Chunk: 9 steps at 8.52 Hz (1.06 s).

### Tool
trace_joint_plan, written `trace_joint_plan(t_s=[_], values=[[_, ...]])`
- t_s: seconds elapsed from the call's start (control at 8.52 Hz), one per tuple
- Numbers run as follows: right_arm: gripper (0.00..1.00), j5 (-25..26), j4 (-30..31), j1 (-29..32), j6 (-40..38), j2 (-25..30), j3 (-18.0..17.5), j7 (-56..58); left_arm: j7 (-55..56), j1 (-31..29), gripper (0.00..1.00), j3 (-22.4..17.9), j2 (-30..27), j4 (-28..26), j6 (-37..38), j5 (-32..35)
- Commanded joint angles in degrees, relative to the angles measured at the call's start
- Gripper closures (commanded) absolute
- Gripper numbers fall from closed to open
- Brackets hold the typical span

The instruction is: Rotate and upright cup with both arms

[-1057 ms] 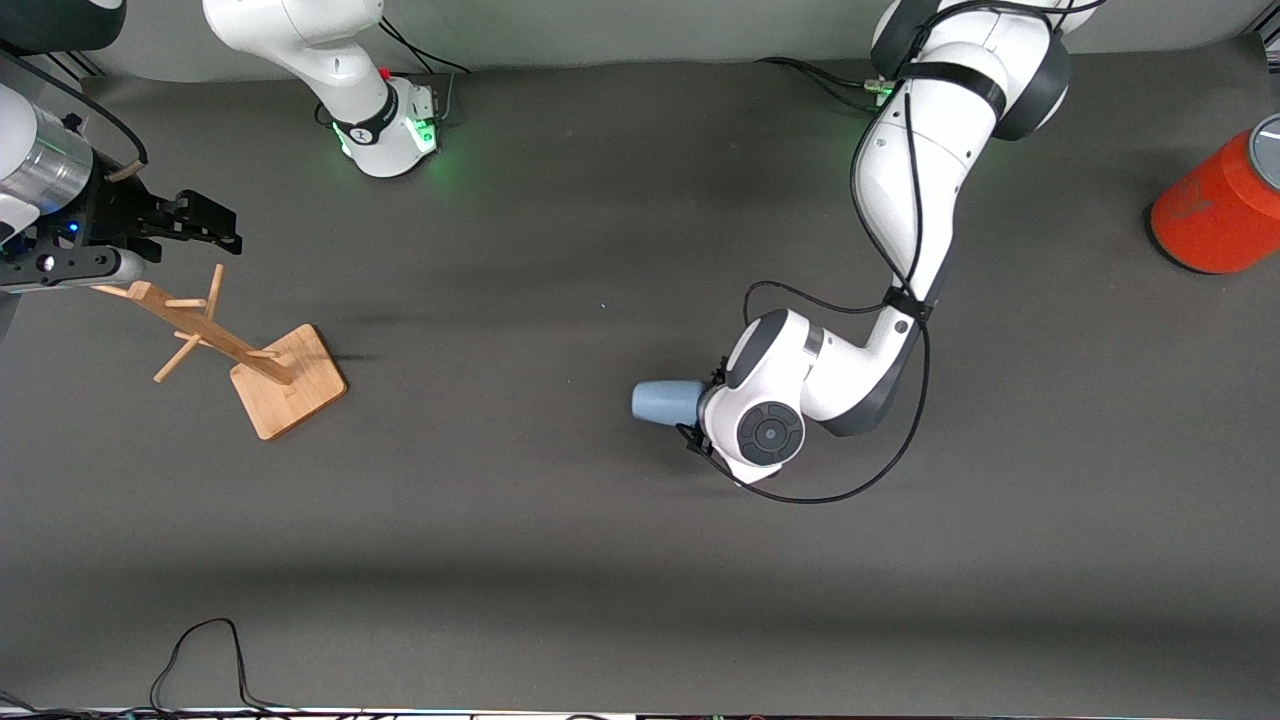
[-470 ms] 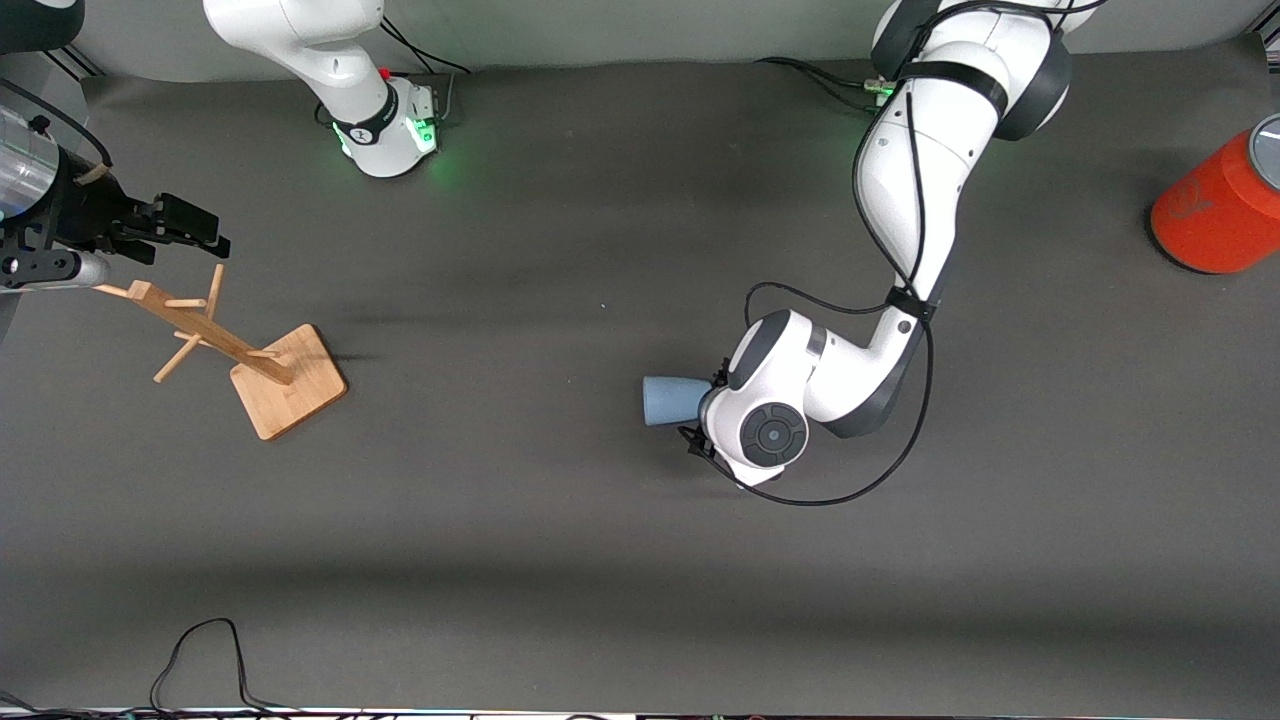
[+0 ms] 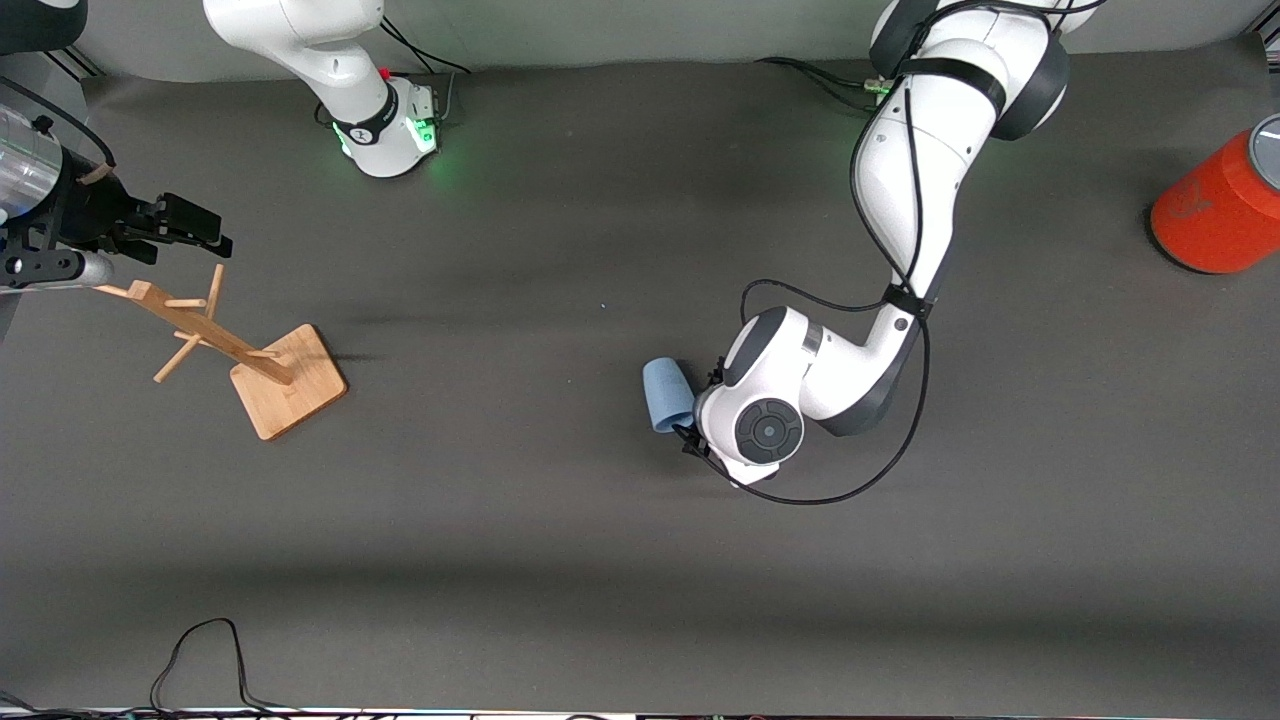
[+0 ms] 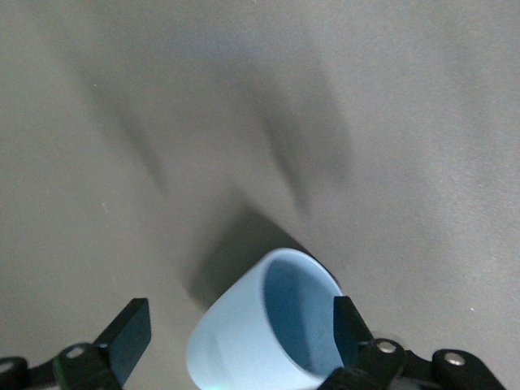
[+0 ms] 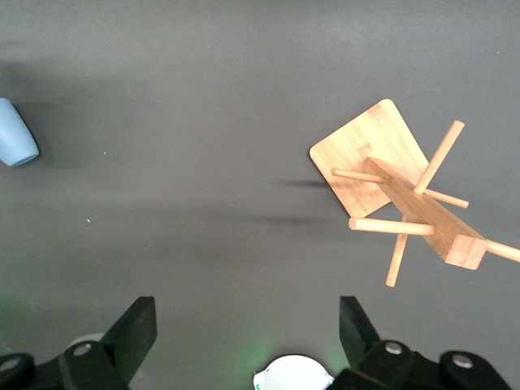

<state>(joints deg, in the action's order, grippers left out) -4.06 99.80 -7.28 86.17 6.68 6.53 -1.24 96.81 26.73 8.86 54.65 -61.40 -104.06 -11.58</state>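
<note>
near the middle of the table (image 3: 560, 560), as the front view shows it with twelve o'clock at the robots' bases, the cup (image 3: 668, 395) lies tipped over on the dark mat, just at nine o'clock of the left arm's (image 3: 910, 170) bent wrist. in the left wrist view the cup (image 4: 260, 333) sits between the fingers of the left claw (image 4: 238, 317), its pale blue mouth turned up toward the camera. the claw stands wide apart: one finger (image 4: 345, 321) looks to be right against the rim and the other (image 4: 130, 337) is clear of the cup, so nothing is clamped. well off at nine o'clock from the cup stands a wooden peg rack (image 3: 200, 325) on a square base, its post leaning toward the right arm's end of the table. the right claw (image 3: 200, 228) waits in the air over the table at about ten o'clock of the rack's base, and in the right wrist view the right claw (image 5: 246, 317) is also spread apart and holds nothing. an orange-red can (image 3: 1220, 205) stands at about two o'clock from the cup, at the table's edge by the left arm's end. a black cable (image 3: 200, 650) loops at seven o'clock, near the front camera.
</note>
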Motion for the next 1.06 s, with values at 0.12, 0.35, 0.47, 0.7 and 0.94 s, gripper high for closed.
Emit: trace_joint_plan(t_s=[0.12, 0.35, 0.47, 0.7, 0.94], values=[[0.00, -0.9, 0.5, 0.8, -0.2, 0.6, 0.1, 0.4, 2.9, 3.1, 0.01, -0.7, 1.2, 0.0, 1.0, 0.2], [0.00, -0.9, 0.6, 0.9, -0.2, 0.5, 0.2, 0.4, 3.0, 3.0, 0.03, -0.7, 1.2, 0.0, 1.4, 0.2], [0.00, -0.9, 0.5, 0.9, -0.2, 0.4, 0.2, 0.4, 3.1, 3.0, 0.03, -0.7, 1.1, 0.1, 1.5, 0.1], [0.00, -0.9, 0.5, 0.8, -0.2, 0.4, 0.2, 0.4, 3.1, 2.5, 0.01, -0.9, 0.7, 0.5, 1.6, 0.0], [0.00, -0.9, 0.5, 0.9, -0.2, 0.4, 0.2, 0.4, 3.2, 2.4, 0.01, -0.9, 0.6, 0.5, 1.7, -0.1]])
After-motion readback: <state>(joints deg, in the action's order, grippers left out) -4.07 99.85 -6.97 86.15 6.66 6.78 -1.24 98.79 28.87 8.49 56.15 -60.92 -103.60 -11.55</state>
